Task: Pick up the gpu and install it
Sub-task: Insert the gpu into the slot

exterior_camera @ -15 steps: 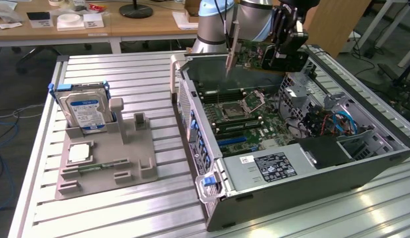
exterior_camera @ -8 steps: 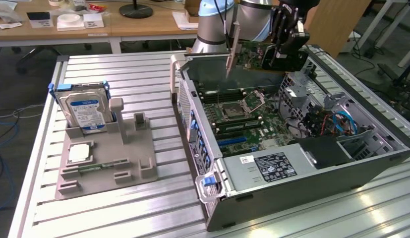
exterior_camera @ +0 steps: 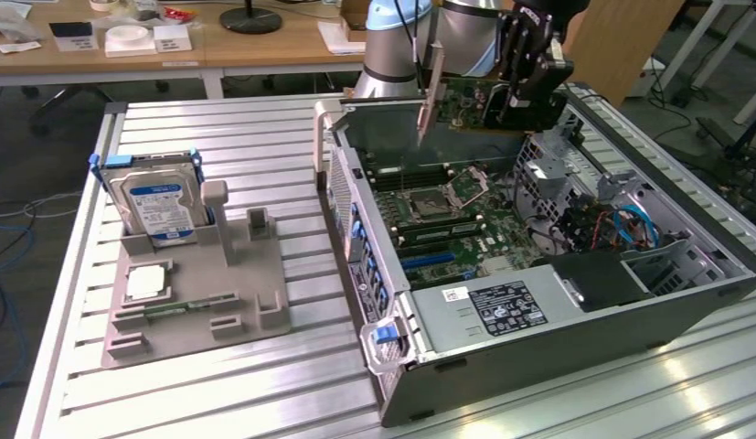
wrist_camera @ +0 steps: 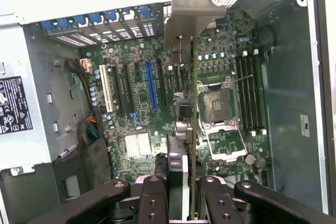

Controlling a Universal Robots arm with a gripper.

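Observation:
My gripper [exterior_camera: 522,91] hangs over the far end of the open computer case [exterior_camera: 670,302], shut on the gpu [exterior_camera: 475,105]. The card hangs on edge above the motherboard [exterior_camera: 457,215], its metal bracket [exterior_camera: 429,91] pointing down toward the case's rear wall. In the wrist view the gpu [wrist_camera: 192,129] is seen edge-on, a thin brownish board clamped between my two black fingers [wrist_camera: 153,200], with the bracket [wrist_camera: 189,9] at its far end. It floats over the board between the blue expansion slot [wrist_camera: 151,85] and the processor socket [wrist_camera: 218,111], clear of both.
A grey parts holder [exterior_camera: 250,302] on the slatted metal table holds an upright hard drive [exterior_camera: 158,206] with a white-and-blue label and a small green memory stick [exterior_camera: 170,313]. Inside the case are the power supply [exterior_camera: 500,306] and cable bundles [exterior_camera: 610,229]. Wooden desks stand behind.

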